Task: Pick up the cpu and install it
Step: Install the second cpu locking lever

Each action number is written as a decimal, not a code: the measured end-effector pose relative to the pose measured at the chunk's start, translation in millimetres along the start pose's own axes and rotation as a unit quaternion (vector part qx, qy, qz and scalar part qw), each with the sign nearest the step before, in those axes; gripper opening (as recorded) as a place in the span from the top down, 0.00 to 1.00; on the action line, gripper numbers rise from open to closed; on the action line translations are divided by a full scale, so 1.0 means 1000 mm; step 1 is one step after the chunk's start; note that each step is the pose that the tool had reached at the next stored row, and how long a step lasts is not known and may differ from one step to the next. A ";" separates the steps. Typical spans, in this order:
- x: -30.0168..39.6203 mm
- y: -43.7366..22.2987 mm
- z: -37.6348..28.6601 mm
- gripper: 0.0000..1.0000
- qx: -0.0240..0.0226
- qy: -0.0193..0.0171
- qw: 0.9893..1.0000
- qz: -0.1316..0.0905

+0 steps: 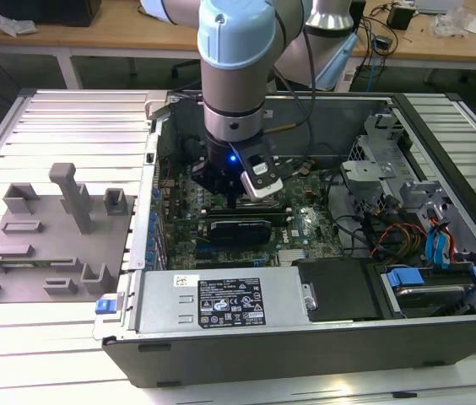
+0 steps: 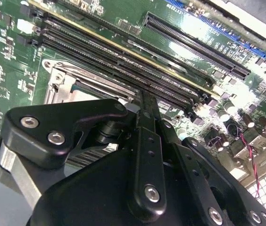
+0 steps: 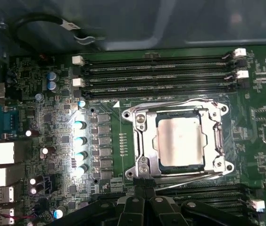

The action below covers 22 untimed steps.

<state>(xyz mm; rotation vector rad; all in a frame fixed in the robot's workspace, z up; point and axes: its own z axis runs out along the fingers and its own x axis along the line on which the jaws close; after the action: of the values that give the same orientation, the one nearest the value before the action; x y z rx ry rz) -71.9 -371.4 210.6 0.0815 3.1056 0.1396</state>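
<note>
Now your end effector [image 3: 140, 200] sits closed and empty, fingers pressed together, just at the 6 o'clock edge of the socket frame [image 3: 178, 139] in the first wrist view. The cpu [image 3: 179, 140] already lies inside that frame on the motherboard [image 3: 100, 141]. Drop lower and you risk scraping the frame or memory slots [image 3: 156, 70].
</note>
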 end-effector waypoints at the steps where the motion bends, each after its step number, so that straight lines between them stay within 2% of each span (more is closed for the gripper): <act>1: 0.0006 -0.0004 0.0001 0.89 -0.001 0.000 1.000 -0.002; 3: 0.0017 -0.0034 -0.0001 0.89 -0.013 0.000 1.000 -0.005; 5: 0.0019 -0.0086 -0.0005 0.89 -0.021 0.000 1.000 -0.006; 8: 0.0016 -0.0146 -0.0009 0.89 -0.028 0.001 1.000 -0.007; 11: 0.0014 -0.0182 -0.0009 0.89 -0.040 0.001 0.999 -0.007; 14: 0.0014 -0.0195 -0.0002 0.89 -0.055 0.001 0.998 -0.007; 15: 0.0014 -0.0202 0.0004 0.89 -0.058 0.002 0.998 -0.007; 17: 0.0015 -0.0206 0.0016 0.89 -0.060 0.002 0.998 -0.007; 22: 0.0032 -0.0214 0.0076 0.89 -0.076 0.002 0.997 -0.006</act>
<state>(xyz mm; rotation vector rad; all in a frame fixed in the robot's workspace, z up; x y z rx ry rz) -75.9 -391.8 200.9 0.0572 3.0863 0.3753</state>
